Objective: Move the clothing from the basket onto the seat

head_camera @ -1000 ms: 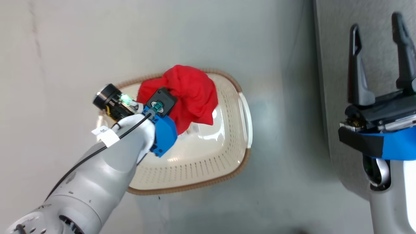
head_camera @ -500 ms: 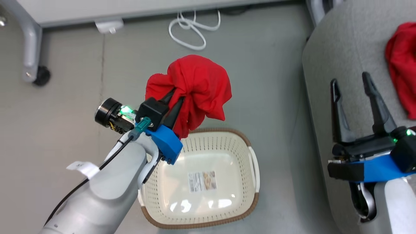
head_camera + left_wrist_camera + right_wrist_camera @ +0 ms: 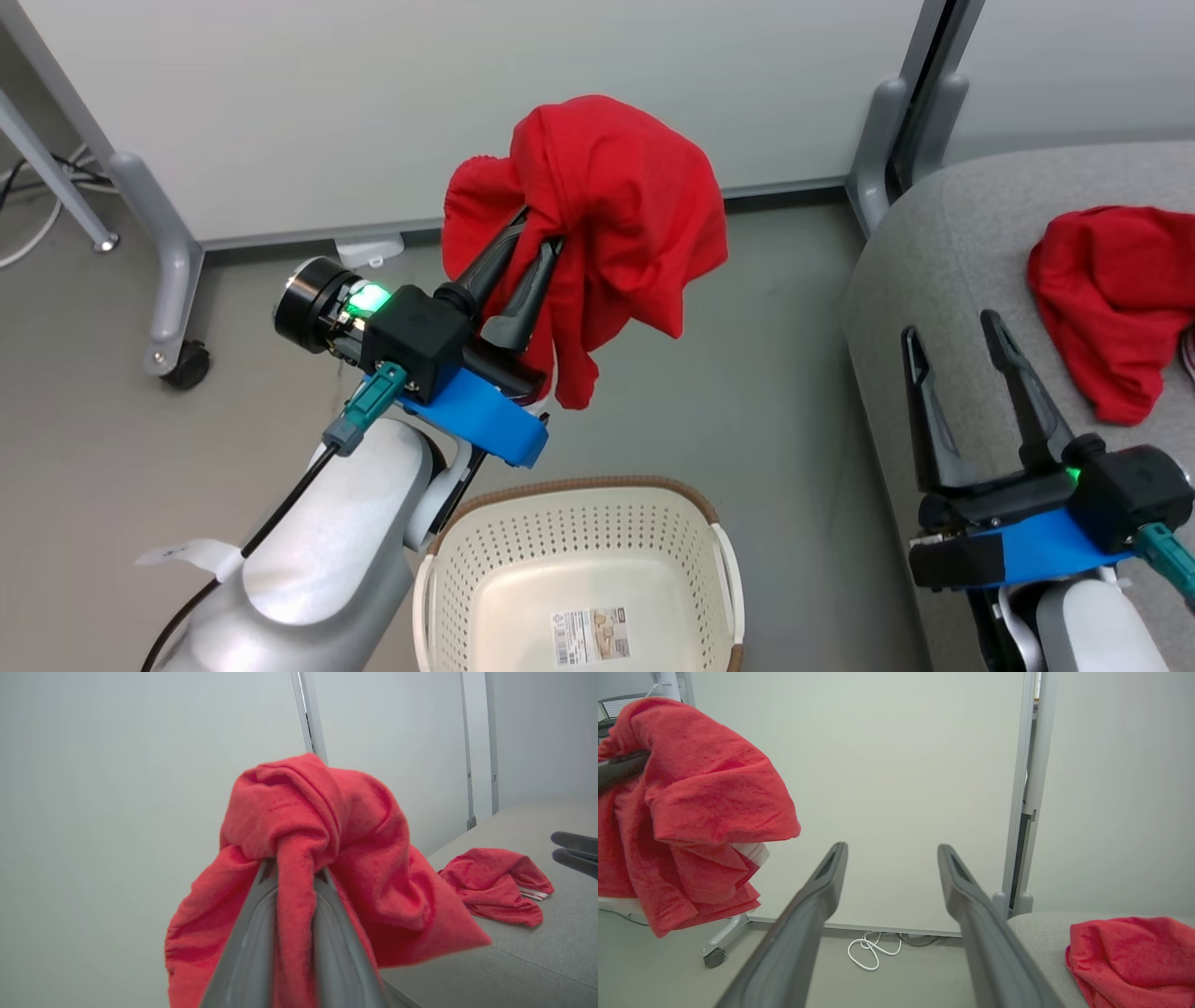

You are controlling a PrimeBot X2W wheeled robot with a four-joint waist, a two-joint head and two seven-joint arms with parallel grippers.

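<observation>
The left jaws are clamped on a bunched fold of a soft, bright red garment [image 3: 607, 215]. It mushrooms over their tips in loose folds, with a white-trimmed edge hanging under. Below them sits the cream perforated plastic basket [image 3: 560, 551] with its brown woven-look rim. The right jaws stand wide apart, holding nothing, over the grey fabric sofa [image 3: 943, 261]. Right of their tips lies a second red garment [image 3: 1111, 299], crumpled.

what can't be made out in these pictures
- Head view: basket, near half cut off by the bottom edge.
- Head view: label on its floor, print too small to read.
- Head and left wrist views: left gripper, fingertips buried in the held red garment.
- Head view: second red garment on the sofa, cut off by the right edge.
</observation>
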